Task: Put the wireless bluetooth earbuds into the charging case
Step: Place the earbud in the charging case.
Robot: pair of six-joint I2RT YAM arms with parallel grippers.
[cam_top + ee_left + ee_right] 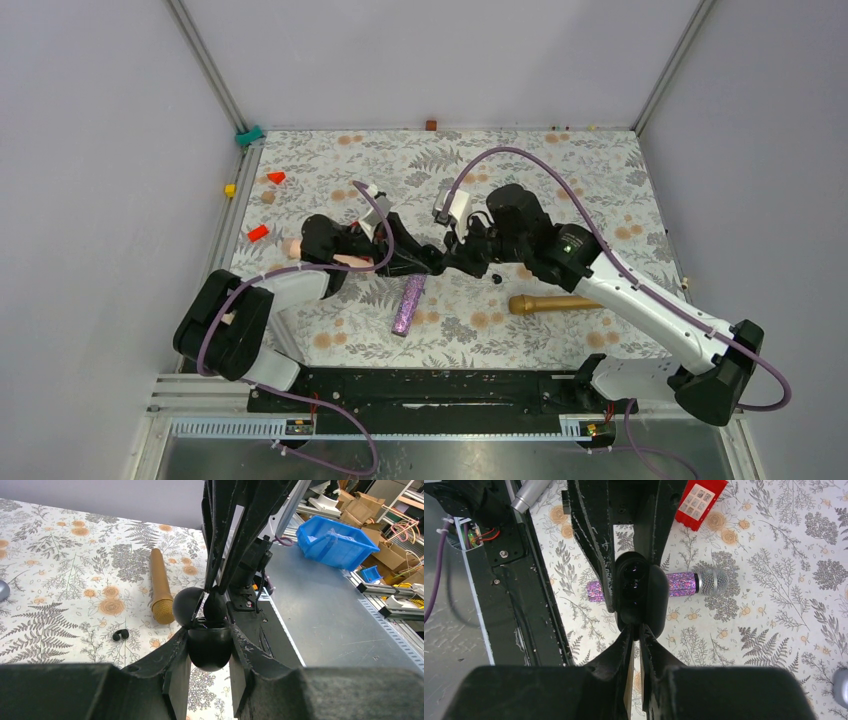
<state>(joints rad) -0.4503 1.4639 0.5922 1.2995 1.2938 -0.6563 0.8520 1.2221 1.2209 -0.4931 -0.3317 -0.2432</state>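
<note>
Left end effector [209, 639] is clamping the charging case [209, 659] by its rounded lower shell, mouth facing up and the lid [186, 606] hanging open to one side. The right end effector [638, 630] is hovering directly over it, jaws pinched almost together on what is looking like one earbud [215, 607], right at the mouth of the case. The second earbud [120, 634] is lying loose on the counter [60, 570], near the head of the gold microphone [161, 587] and well apart from the case. The main risk, as I am judging it, is the pinched bud going in skewed. The fingers are hiding most of the socket from the left wrist view, so a slight misalignment could leave it perched on the rim, and letting go could then tip it out onto the counter. Pressing down hard could also twist the smooth shell in the left grip, and a right finger brushing the lid could be knocking it shut on the bud. Counting: two earbuds, one charging case, two microphones (the gold one and a glittery purple microphone [681, 584]), and two end effectors, both occupied.
</note>
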